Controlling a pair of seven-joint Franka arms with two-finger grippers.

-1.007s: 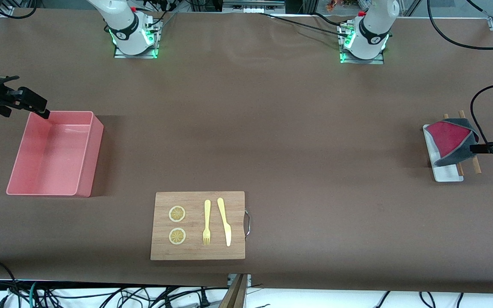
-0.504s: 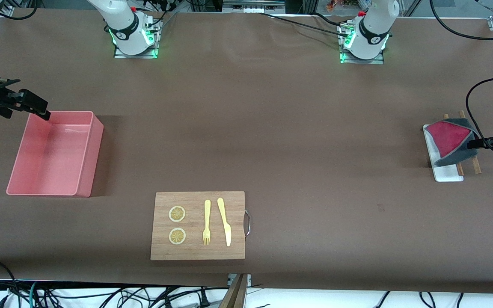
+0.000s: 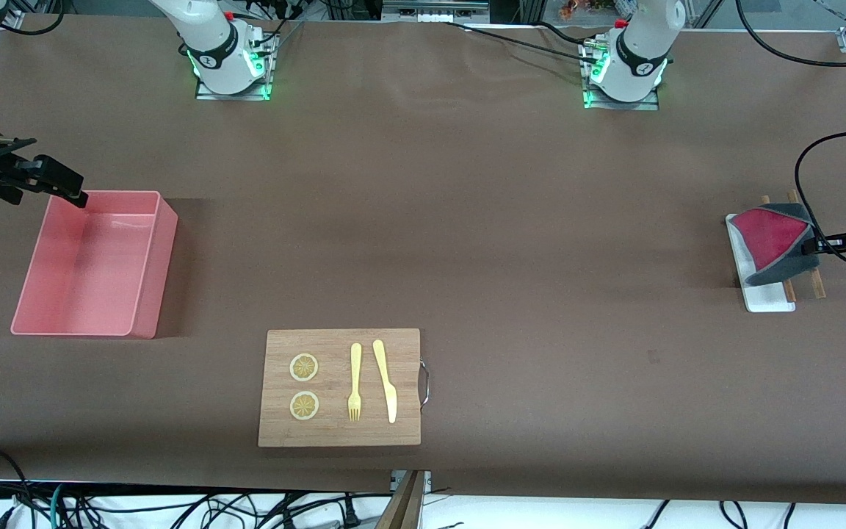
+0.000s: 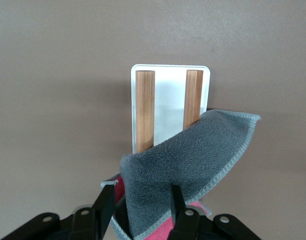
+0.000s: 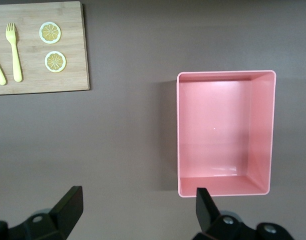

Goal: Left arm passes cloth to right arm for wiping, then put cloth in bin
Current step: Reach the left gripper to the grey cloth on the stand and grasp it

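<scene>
Brown paper covers the counter (image 3: 467, 220) from end to end. Nearest the front camera lies a wooden cutting board (image 3: 340, 387) carrying two lemon slices (image 3: 304, 367), a yellow fork (image 3: 355, 382) and a yellow knife (image 3: 385, 380).

Farther from the camera, toward the right arm's end, stands the bin (image 3: 92, 263), pink, upright and holding nothing. The right tool (image 3: 63, 187) hangs over the bin's corner farthest from the camera, jaws spread wide and gripping nothing; this arm waits.

At about the same depth, toward the left arm's end, a white tray (image 4: 170, 107) carries two wooden strips (image 4: 145, 110). The cloth (image 3: 775, 242) lies draped on that tray, red face showing to the front camera, grey face to the left wrist view. The left tool (image 4: 141, 210) sits at the cloth's edge, its fingers (image 4: 176, 202) part closed either side of a raised fold; a firm grip cannot be confirmed.

Both arm bases stand farthest from the camera.
</scene>
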